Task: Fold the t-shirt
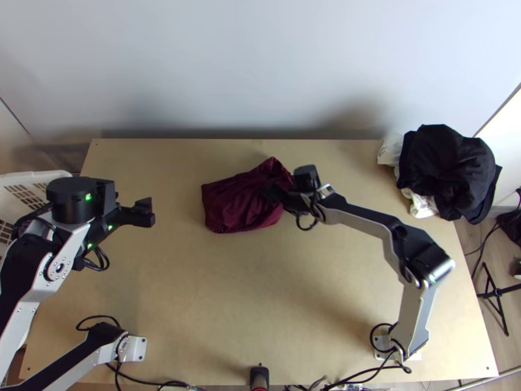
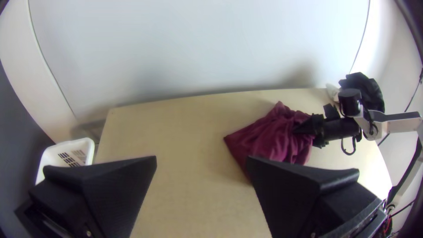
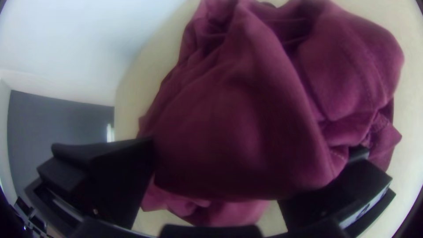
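The maroon t-shirt (image 1: 238,201) lies bunched and rumpled on the wooden tabletop (image 1: 260,293), beyond the middle toward the wall, with its right end heaped up and its left part flatter. The right tool (image 1: 271,191) is at that heaped end; in its wrist view the fingers stand wide apart, with a thick fold of maroon cloth between them and one finger partly tucked under the fabric. The left tool (image 1: 152,210) is over the left part of the tabletop, well apart from the shirt, its fingers spread wide with nothing between them. A pile of black cloth (image 1: 446,163) sits at the far right corner, with white material (image 1: 423,206) partly under it. A white basket (image 1: 39,175) stands just beside the left edge of the tabletop
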You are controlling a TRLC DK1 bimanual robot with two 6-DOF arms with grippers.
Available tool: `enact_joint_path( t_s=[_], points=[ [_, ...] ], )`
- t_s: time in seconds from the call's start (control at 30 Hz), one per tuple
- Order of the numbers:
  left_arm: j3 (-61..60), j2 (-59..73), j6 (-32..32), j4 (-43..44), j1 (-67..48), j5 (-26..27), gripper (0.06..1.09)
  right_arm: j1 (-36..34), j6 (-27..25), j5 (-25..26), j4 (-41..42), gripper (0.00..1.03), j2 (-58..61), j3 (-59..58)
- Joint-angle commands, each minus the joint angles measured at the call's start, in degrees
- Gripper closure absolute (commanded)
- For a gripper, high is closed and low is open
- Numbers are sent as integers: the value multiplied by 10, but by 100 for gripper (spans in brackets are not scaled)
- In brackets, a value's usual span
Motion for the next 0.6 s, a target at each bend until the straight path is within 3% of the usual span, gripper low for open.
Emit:
enact_joint_path(
  t_s=[0.0, 0.03, 0.07, 0.1, 0.27, 0.57],
  points=[
    [-23, -12, 11, 12, 21, -1, 10, 17, -64, 1, -114, 26, 95, 144],
    [-28, -16, 12, 12, 24, -1, 10, 21, -80, 3, -146, 41, 100, 164],
    [-32, -20, 13, 14, 25, -1, 10, 25, -96, 11, -161, 64, 100, 174],
    [-38, -24, 16, 15, 27, -1, 10, 27, -107, 26, -161, 93, 97, 175],
    [-53, -33, 22, 16, 39, -1, 10, 43, -167, 32, -159, 100, 64, 168],
    [-60, -35, 27, 18, 54, 0, 10, 21, -181, 32, -105, 100, -63, 118]
  ],
)
